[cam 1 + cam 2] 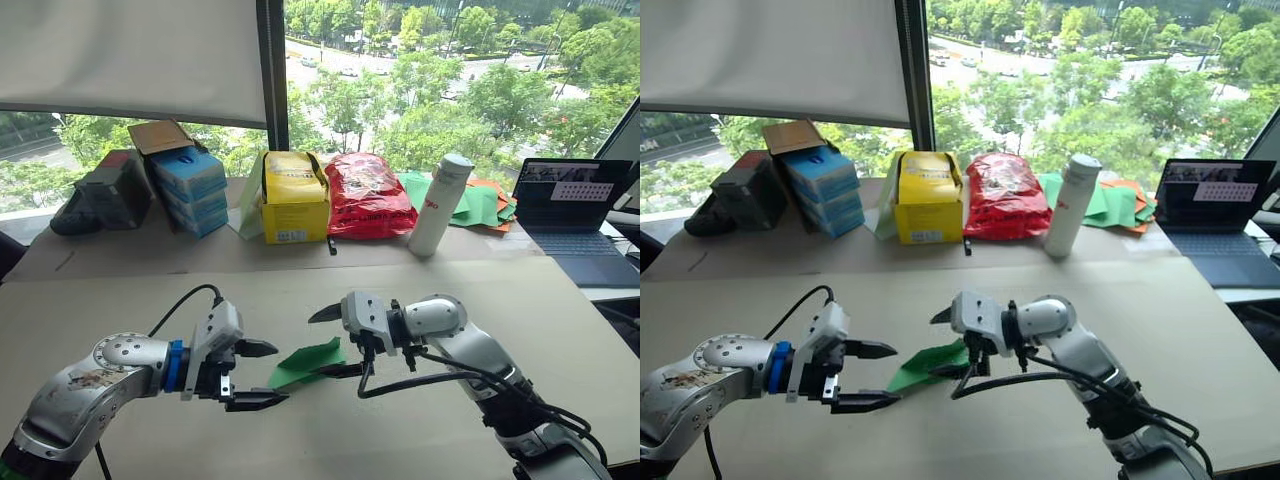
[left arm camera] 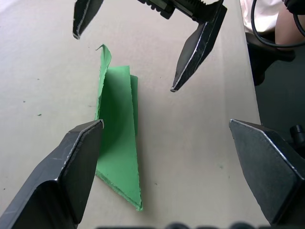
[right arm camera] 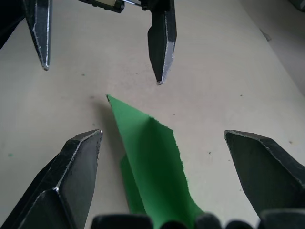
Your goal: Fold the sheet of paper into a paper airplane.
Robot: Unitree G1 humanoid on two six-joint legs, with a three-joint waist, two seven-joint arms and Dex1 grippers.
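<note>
Both arms reaching inward, left hand (image 1: pixel 262 374) and right hand (image 1: pixel 330 342) facing each other, fingers spread wide, gripping nothing.

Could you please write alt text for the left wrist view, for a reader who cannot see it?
A folded green sheet of paper, a narrow pointed wedge, rests on a beige table between the open left gripper and the open right gripper facing it.
</note>
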